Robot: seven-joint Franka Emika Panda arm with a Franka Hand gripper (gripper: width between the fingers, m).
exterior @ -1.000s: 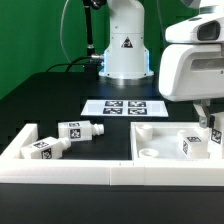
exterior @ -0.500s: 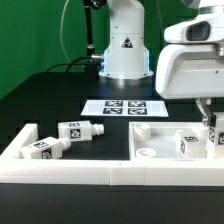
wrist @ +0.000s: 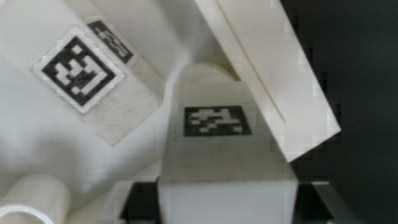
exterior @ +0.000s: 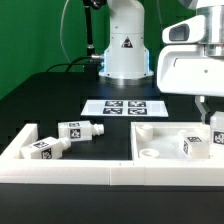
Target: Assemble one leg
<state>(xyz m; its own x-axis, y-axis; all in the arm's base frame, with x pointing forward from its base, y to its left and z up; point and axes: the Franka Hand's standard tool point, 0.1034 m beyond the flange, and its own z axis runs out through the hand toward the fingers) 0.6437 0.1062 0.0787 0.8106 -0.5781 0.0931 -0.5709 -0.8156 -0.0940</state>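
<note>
Two loose legs lie at the exterior view's left; another leg stands on the panel.

The surface is black, backed by a green wall. The marker board is white and carries black-and-white square tags. The legs are white plastic with black-and-white square tags: two lie at the exterior view's left, and one stands on the white panel at the exterior view's right. In the wrist view, a white leg shows a small black-and-white tag, and another leg beside it shows a larger one. The arm's base is white with a black triangle mark.
</note>
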